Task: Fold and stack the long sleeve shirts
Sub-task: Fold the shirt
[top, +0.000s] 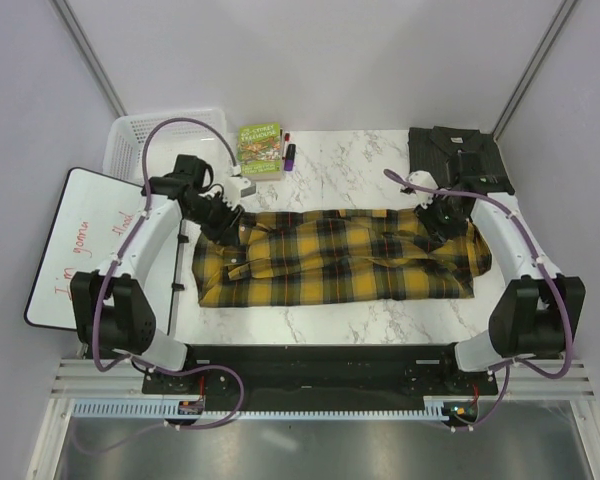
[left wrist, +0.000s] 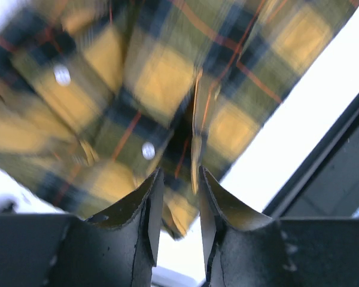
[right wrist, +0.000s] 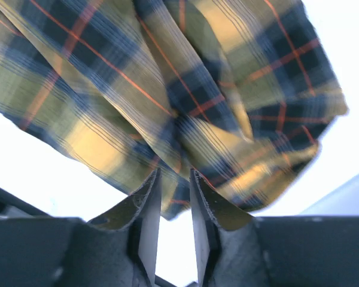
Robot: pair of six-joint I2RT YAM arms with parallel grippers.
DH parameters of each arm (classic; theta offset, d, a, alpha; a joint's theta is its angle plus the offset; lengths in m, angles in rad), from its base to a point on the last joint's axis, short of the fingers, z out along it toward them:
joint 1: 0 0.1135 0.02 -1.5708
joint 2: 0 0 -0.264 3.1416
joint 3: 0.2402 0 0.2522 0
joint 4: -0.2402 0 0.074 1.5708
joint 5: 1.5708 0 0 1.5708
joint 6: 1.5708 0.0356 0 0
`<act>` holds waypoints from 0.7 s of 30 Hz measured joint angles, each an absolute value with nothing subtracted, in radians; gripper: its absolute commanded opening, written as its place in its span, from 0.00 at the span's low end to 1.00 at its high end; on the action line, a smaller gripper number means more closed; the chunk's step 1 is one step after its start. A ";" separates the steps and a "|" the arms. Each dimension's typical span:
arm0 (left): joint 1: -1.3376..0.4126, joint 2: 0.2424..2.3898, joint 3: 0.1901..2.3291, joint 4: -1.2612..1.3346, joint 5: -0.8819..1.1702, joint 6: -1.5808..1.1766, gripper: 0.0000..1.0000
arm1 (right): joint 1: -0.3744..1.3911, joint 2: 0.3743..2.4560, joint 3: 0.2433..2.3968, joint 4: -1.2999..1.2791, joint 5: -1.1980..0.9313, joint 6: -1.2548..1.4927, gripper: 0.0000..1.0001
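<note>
Hovering with the left gripper (top: 232, 228) at 10 o'clock and the right gripper (top: 432, 222) at 2 o'clock, both nearly shut and empty above the plaid shirt (top: 330, 265) spread across the middle of the table (top: 370, 165). Might slip out or fold crooked if lifted unevenly.

Robotics lab test cell. Closed in on three sides by plain white panels (top: 310, 60), with bare metal posts (top: 88, 55) running up from the far corners. Marble-patterned table (top: 380, 175) fitted along its near edge with a black mounting plate (top: 320, 358) and slotted aluminium rails (top: 320, 408). Left arm (top: 130, 245) and right arm (top: 528, 255) bolted side by side on that plate, looped with purple cables (top: 185, 124). Hand-lettered whiteboard (top: 80, 250), white plastic basket (top: 140, 135), book (top: 260, 148) and markers (top: 287, 152) at the left and far edges.
</note>
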State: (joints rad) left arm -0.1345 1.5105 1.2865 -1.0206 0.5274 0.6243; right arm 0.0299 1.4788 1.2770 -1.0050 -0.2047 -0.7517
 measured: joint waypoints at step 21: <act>-0.251 1.740 1.048 -0.758 0.351 0.579 0.23 | 0.033 1.751 1.076 -0.802 -0.072 -0.597 0.27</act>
State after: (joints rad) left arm -0.2508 1.7397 1.0481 -0.7582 0.3511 0.5785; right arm 0.0330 1.7512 1.0760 -0.8024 -0.0715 -0.5972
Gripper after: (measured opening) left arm 0.232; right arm 0.248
